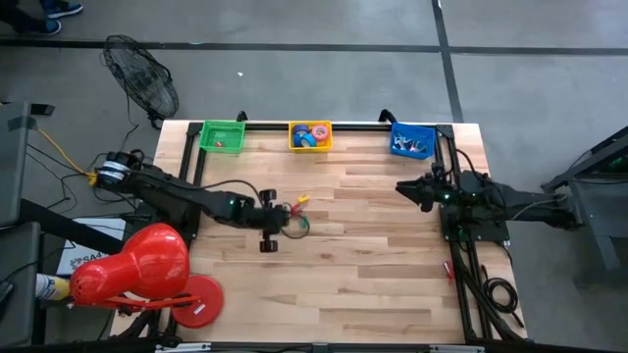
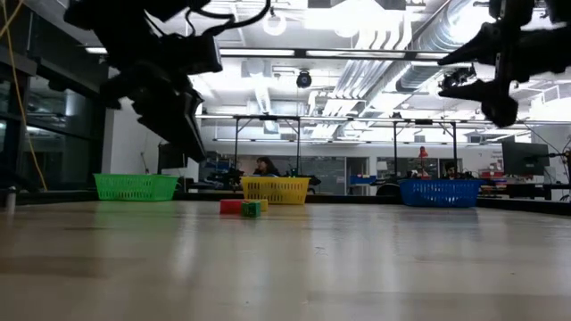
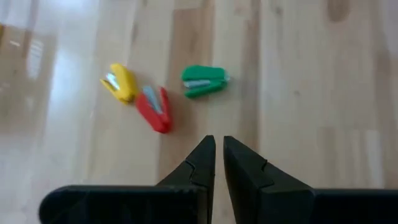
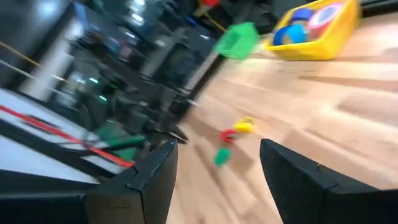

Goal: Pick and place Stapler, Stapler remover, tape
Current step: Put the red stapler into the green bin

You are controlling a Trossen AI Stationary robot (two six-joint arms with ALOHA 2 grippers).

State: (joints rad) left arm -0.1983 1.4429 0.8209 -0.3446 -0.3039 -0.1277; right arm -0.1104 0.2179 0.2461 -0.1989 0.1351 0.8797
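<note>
Left arm stretched over the bench middle, right arm moving.
Left gripper (image 3: 219,158) hovers, fingers nearly closed and empty, at six o'clock of the small green stapler (image 3: 204,81); right gripper (image 4: 217,171) is half open, empty.

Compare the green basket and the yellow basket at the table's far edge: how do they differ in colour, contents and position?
The green basket sits nearer the left arm's side; the yellow basket sits at the middle of the far edge. The yellow basket holds tape rolls, blue and pink-red, while the green basket shows only a small reddish item. Both are small mesh baskets standing upright along the same edge.
</note>
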